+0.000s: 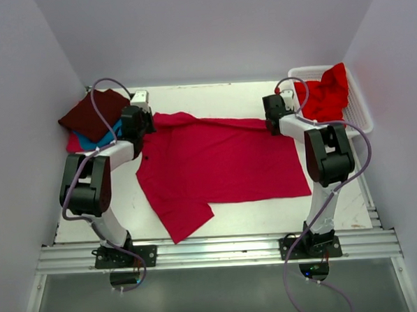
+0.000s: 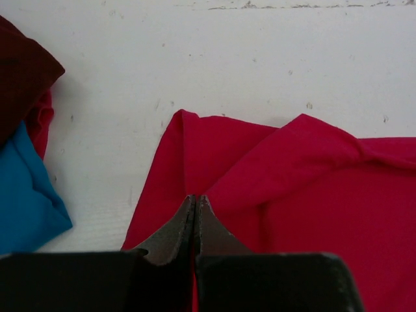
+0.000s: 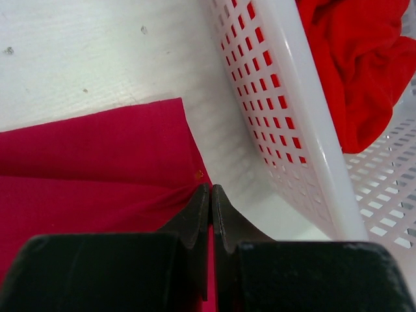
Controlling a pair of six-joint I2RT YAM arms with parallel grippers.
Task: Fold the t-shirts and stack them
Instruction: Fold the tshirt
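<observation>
Five t-shirts, one basket (image 1: 361,115), one table (image 1: 226,95), two arms, two grippers.
Among the shirts: one bright red t-shirt (image 1: 324,94) heaped inside the basket; one crimson-pink t-shirt (image 1: 223,162) spread out just beside the basket; three in a single pile well apart from the basket, across the table from it, namely one dark maroon t-shirt (image 1: 91,113) on top, with one teal blue t-shirt (image 1: 104,139) and one pink-red t-shirt (image 1: 73,143) showing from under it. Among the grippers: one left gripper (image 2: 196,201) far from the basket, one right gripper (image 3: 211,192) just beside the basket, two fingers on each, four in all.
</observation>
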